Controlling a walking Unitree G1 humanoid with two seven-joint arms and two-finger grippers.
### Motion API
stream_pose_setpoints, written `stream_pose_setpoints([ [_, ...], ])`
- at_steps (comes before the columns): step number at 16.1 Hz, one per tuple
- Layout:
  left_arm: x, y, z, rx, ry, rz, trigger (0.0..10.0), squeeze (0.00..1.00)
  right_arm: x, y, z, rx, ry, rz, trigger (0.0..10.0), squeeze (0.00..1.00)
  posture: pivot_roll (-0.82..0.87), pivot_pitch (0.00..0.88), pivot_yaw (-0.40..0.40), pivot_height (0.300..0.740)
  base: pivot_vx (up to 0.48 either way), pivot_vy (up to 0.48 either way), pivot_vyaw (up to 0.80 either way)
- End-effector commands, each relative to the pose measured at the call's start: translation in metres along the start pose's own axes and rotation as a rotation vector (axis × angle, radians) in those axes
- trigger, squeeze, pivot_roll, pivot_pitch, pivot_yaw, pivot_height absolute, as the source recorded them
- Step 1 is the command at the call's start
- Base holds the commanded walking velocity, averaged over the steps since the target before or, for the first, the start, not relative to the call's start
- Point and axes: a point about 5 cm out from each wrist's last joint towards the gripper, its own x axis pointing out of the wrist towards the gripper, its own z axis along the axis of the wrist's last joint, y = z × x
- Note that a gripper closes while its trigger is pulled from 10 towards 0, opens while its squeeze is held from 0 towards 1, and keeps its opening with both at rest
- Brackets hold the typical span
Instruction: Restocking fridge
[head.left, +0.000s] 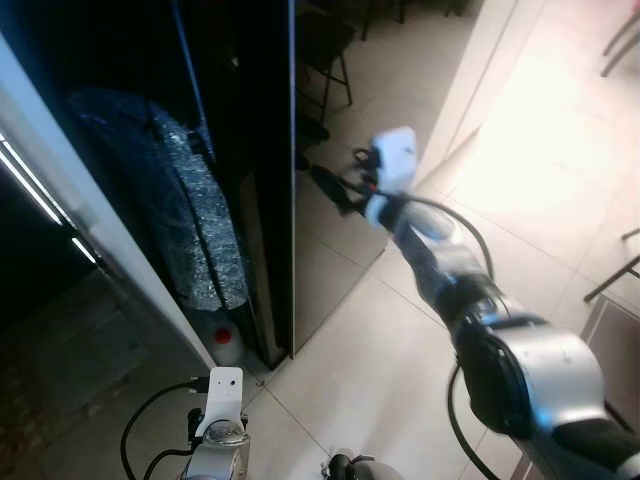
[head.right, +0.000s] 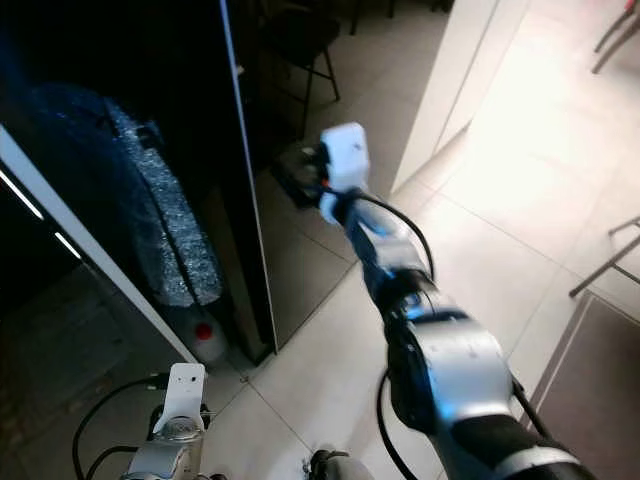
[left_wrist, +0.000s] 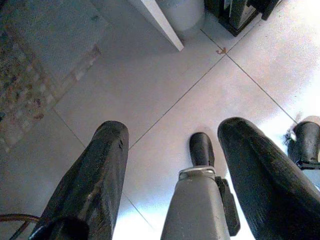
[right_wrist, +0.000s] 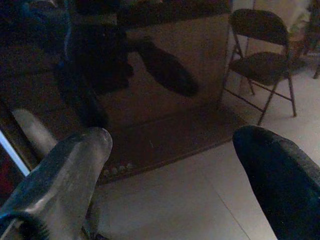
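Black fridge side (head.left: 240, 150) just ahead of my right gripper (right_wrist: 170, 165), fingers spread, holding nothing. My left gripper (left_wrist: 172, 165) hangs over floor tiles (left_wrist: 150, 90), fingers apart.

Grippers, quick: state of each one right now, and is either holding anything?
Left gripper: open, empty, pointing down at the tiled floor.
Right gripper: open, empty, reached out toward the dark fridge door.

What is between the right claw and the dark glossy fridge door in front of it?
Nothing: the open right claw faces the fridge door across bare floor tiles, as the right wrist view shows.
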Motion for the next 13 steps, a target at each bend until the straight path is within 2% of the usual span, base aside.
stream_pose_setpoints([
  [1, -0.002, -0.005, -0.008, -0.005, 0.033, -0.024, 10.0, 0.0, -0.006, -0.007, -0.004, 0.002, -0.018, -0.025, 10.0, 0.0, -0.08, 0.165, -0.073, 0.74, 0.0, 0.0, 0.0],
  [3, -0.002, -0.005, -0.009, 0.009, 0.032, -0.033, 10.0, 0.0, -0.025, -0.022, -0.02, -0.001, -0.036, -0.098, 10.0, 0.0, -0.1, 0.168, -0.063, 0.74, 0.0, 0.0, 0.0],
  [6, -0.003, -0.003, -0.011, 0.021, 0.03, -0.041, 10.0, 0.0, -0.064, -0.044, -0.047, 0.031, -0.079, -0.273, 10.0, 0.0, -0.11, 0.165, -0.056, 0.74, 0.0, 0.0, 0.0],
  [9, -0.002, -0.001, -0.011, 0.031, 0.025, -0.044, 10.0, 0.0, -0.098, -0.048, -0.079, 0.055, -0.04, -0.405, 10.0, 0.0, -0.12, 0.16, -0.043, 0.74, 0.0, 0.0, 0.0],
  [11, -0.002, 0.001, -0.011, 0.044, 0.019, -0.05, 10.0, 0.0, -0.11, -0.048, -0.092, 0.059, -0.009, -0.454, 10.0, 0.0, -0.12, 0.155, -0.035, 0.74, 0.0, 0.0, 0.0],
  [13, -0.001, 0.003, -0.01, 0.052, 0.016, -0.052, 10.0, 0.0, -0.109, -0.045, -0.091, 0.068, -0.018, -0.47, 10.0, 0.0, -0.11, 0.147, -0.019, 0.74, 0.0, 0.0, 0.0],
])
